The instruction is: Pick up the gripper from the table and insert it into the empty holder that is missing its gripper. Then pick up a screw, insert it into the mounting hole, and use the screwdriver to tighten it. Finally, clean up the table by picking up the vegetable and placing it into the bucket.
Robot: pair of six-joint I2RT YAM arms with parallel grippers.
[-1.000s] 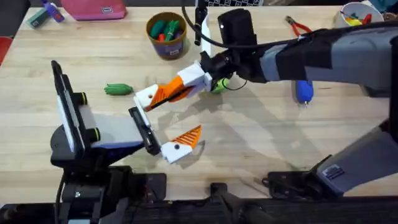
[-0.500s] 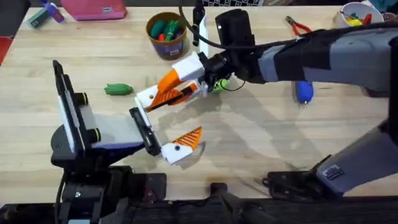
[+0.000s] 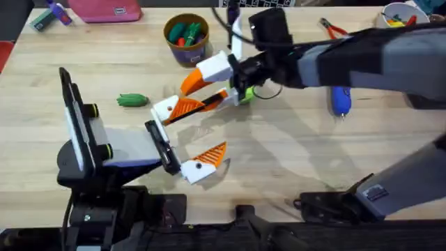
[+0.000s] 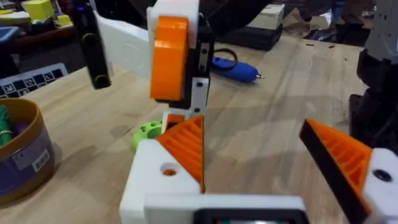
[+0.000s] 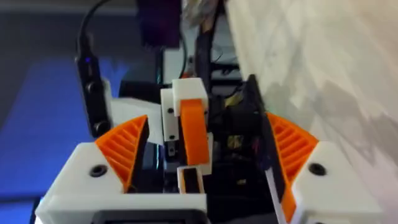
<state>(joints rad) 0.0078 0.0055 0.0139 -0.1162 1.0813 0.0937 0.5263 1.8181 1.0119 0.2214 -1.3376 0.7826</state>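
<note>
Overhead, the right gripper (image 3: 200, 93) sits at upper centre of the frame on an arm that reaches in from the right edge. Its white fingers with orange pads are spread. In the right wrist view, that gripper (image 5: 205, 155) has a white and orange piece standing between the pads, with a dark gap on either side of it. That piece is a finger of the left gripper.

Just below it in the overhead view, the left gripper (image 3: 209, 129) is spread wide. One orange-tipped white finger lies right under the right gripper and the other sits lower, near the centre of the frame. In the left wrist view, the two wedges of the left gripper (image 4: 255, 155) stand well apart.

A lime green disc (image 3: 244, 95) lies just right of the right gripper. The vegetable (image 3: 132, 100) lies on the table (image 3: 293, 160) at left of centre, well apart from both claws. The bucket (image 3: 187, 38) stands at top centre with coloured toys inside. The screwdriver (image 3: 339, 103) lies at right, partly under the right arm, and red-handled pliers (image 3: 334, 29) lie at upper right.
</note>
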